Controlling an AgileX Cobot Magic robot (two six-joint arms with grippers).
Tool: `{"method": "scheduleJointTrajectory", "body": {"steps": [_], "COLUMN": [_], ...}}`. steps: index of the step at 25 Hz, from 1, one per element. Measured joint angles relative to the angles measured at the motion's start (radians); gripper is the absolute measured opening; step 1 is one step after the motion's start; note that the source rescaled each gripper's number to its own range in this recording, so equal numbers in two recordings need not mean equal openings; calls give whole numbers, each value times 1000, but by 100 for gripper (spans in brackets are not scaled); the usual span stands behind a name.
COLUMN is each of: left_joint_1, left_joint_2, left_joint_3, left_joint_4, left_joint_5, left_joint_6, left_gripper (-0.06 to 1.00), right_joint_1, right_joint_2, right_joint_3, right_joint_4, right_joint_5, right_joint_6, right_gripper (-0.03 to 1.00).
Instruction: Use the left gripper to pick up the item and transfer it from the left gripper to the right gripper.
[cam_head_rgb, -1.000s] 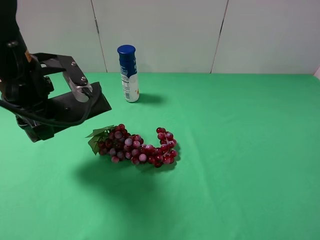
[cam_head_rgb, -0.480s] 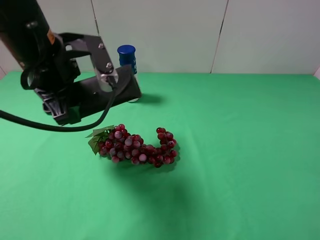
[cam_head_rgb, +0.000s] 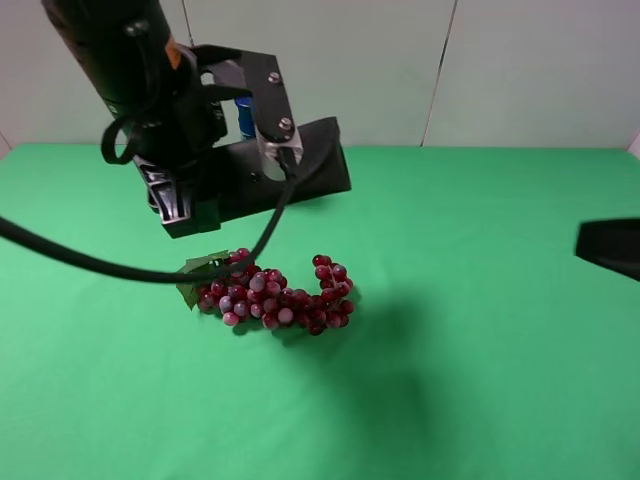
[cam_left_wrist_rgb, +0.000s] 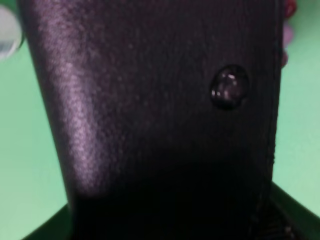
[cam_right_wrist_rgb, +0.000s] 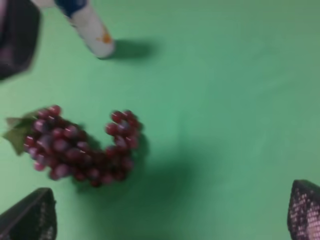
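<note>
Black leather-like material fills the left wrist view: the glasses case (cam_left_wrist_rgb: 150, 125), its fold-over flap lying flat with the small glossy snap button (cam_left_wrist_rgb: 229, 87) near one edge. The flap looks shut, and what is inside the case cannot be seen. From the high camera the case (cam_head_rgb: 320, 160) is off the green worktop (cam_head_rgb: 480, 350), clenched at one end by the left tool (cam_head_rgb: 262, 150). Its free end sticks out toward the right side of the scene and is tilted slightly upward. It hangs above and behind the bunch of red grapes (cam_head_rgb: 275, 295), which lies on the cloth with its green leaves (cam_head_rgb: 195, 272) at the left end, and the two do not touch. The arm's thick black cable (cam_head_rgb: 120, 268) loops down in front of the leaves. The white-and-blue bottle (cam_right_wrist_rgb: 92, 30) stands upright near the back wall. In the high view it is mostly hidden behind the arm and case, and only a bit of its blue cap (cam_head_rgb: 243, 115) shows. The cap is on, and the bottle's contents cannot be told. The right tool (cam_right_wrist_rgb: 170, 215) is released, its fingertips (cam_right_wrist_rgb: 30, 217) spread wide with nothing between them. It shows in the high view only as a dark shape at the right edge, well apart from the case.
</note>
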Motion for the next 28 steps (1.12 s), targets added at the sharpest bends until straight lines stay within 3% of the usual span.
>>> {"method": "scheduleJointTrajectory", "body": {"steps": [7,18,23,28], "left_joint_1": [-13,-13,-13,-22], "left_joint_2": [8,8,8,32], "left_joint_3": [-1,-1,-1,-1], "left_joint_4": [-40,-111,-159,-185], "left_joint_5": [-44,-81,-91,-94], "left_joint_6": [74,204,254,271], "left_gripper": [4,4,3,3], "right_joint_1": [0,0,0,0], "right_joint_2": [247,571,679,731], "right_joint_3": [0,-2,-4,-18], "right_joint_4": [295,822,955,1027], "right_joint_5": [-66,-30,42,118], "right_joint_6": [-322,-900,-1088,-1173], "right_gripper": [100,100,100,100]}}
